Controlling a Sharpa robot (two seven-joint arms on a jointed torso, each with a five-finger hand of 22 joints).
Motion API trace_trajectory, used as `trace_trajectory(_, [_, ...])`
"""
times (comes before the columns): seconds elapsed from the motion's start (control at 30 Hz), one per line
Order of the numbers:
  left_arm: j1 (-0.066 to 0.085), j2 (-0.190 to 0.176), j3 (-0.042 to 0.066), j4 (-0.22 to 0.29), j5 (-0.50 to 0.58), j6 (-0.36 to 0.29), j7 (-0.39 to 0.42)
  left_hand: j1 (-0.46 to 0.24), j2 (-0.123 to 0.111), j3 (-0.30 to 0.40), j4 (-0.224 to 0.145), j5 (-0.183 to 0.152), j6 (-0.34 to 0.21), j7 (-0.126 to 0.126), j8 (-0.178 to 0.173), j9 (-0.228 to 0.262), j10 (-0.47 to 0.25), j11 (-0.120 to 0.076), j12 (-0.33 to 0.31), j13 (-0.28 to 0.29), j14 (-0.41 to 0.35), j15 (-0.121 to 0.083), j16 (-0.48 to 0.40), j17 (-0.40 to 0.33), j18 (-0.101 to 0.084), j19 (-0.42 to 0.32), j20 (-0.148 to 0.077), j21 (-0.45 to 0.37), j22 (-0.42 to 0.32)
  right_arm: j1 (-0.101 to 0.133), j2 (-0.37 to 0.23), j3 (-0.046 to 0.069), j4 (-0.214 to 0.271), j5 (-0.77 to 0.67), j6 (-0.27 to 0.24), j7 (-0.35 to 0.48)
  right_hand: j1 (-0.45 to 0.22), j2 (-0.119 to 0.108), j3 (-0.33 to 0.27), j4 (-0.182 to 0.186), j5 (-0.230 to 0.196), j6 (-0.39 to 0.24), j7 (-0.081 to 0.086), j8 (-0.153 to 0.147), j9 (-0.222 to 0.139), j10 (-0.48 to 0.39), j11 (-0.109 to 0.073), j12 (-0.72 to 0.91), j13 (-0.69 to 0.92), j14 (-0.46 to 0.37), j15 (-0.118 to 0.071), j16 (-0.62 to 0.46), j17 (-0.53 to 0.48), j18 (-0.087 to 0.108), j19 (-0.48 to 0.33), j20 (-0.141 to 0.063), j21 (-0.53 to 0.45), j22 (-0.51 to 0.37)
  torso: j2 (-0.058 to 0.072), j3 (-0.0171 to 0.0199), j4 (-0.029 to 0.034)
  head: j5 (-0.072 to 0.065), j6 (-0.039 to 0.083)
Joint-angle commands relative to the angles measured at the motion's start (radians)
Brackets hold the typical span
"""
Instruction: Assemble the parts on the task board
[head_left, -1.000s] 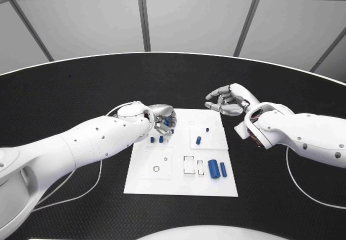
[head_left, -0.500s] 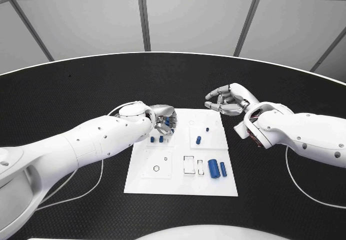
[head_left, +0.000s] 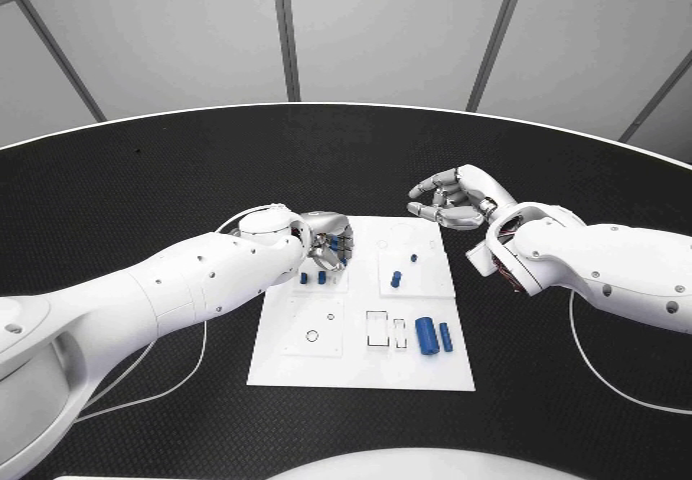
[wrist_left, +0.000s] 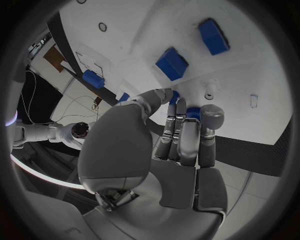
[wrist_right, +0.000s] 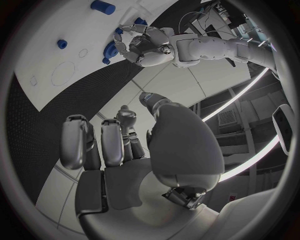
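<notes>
Over the far left part of the task board (head_left: 361, 372), your left hand (head_left: 326, 240) hangs with its fingers curled around a small blue part (head_left: 333, 242); the left wrist view shows a blue piece (wrist_left: 192, 112) pinched at the fingertips, so you are holding it, most likely to bring it down into a seat on the board. The grip looks fine rather than full, which suits a small piece that must go in upright. Just beside that hand, on the near side, two short blue parts (head_left: 313, 279) stand in the board, close enough that a low approach could knock them.

Your right hand (head_left: 456, 199) waits off the board's far right corner, above the black table (head_left: 173, 180), fingers bent inward and apart with nothing in them, probably parked so it stays out of the left arm's way.

Further along the board, a small blue peg (head_left: 414, 258) and a blue block (head_left: 397, 280) sit mid-board, and a larger blue cylinder (head_left: 427, 334) with a slimmer one (head_left: 446, 337) beside it lies toward the near right, well apart from either hand and apparently not yet fitted.
</notes>
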Motion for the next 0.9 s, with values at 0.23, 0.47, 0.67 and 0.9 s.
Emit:
trace_trajectory(0.23, [-0.003,0.003,0.000,-0.008,0.000,0.006,-0.001,-0.001,0.018,0.003,-0.008,-0.009,0.013,-0.002,-0.005,0.003,0.016,-0.002,-0.009,-0.005,0.015,-0.002,0.010,0.010,-0.015,0.019,-0.001,0.019,0.019,0.000,0.003,0.000,-0.002,0.000,0.001,0.000,0.008,-0.005,0.004,0.001,0.005,0.001,-0.003,0.004,0.002,-0.006,-0.001,-0.004,-0.001,0.036,-0.010,-0.002,0.000,0.013,-0.005,0.002,-0.004,0.000,0.000,-0.0005,0.0002,0.000,-0.002])
trace_trajectory(0.47, [-0.004,0.006,0.000,-0.013,-0.002,0.012,-0.002,0.008,0.033,0.009,-0.016,-0.018,0.024,-0.005,-0.010,0.006,0.035,-0.007,-0.014,-0.006,0.025,-0.006,0.015,0.013,-0.020,0.035,-0.004,0.039,0.046,0.000,0.004,0.000,-0.002,0.000,0.002,0.000,0.008,-0.005,0.004,0.001,0.005,0.001,-0.003,0.004,0.002,-0.006,-0.001,-0.004,-0.001,0.036,-0.010,-0.002,0.000,0.013,-0.005,0.002,-0.004,0.000,0.000,-0.0003,0.0007,0.000,-0.003])
trace_trajectory(0.67, [-0.005,0.010,0.000,-0.018,-0.004,0.016,-0.004,0.013,0.041,0.011,-0.022,-0.026,0.032,-0.006,-0.014,0.008,0.046,-0.010,-0.017,-0.007,0.029,-0.009,0.016,0.012,-0.022,0.042,-0.006,0.050,0.060,0.000,0.005,0.000,-0.002,0.000,0.002,0.001,0.008,-0.005,0.004,0.001,0.005,0.001,-0.003,0.004,0.002,-0.006,-0.001,-0.004,-0.001,0.036,-0.010,-0.002,0.000,0.013,-0.005,0.002,-0.004,0.000,0.000,-0.0001,0.0001,0.000,-0.004])
trace_trajectory(0.9, [-0.009,0.016,0.000,-0.028,-0.016,0.017,-0.007,0.010,0.044,0.010,-0.025,-0.037,0.041,-0.008,-0.016,0.011,0.056,-0.012,-0.022,-0.008,0.031,-0.011,0.016,0.008,-0.025,0.049,-0.007,0.059,0.072,0.000,0.004,0.000,0.000,0.000,0.001,0.001,0.008,-0.004,0.005,0.001,0.005,0.002,-0.004,0.005,0.002,-0.002,-0.002,-0.002,0.001,0.036,-0.010,-0.002,0.001,0.013,-0.005,0.002,-0.004,0.000,0.001,-0.0001,-0.0001,-0.001,-0.005])
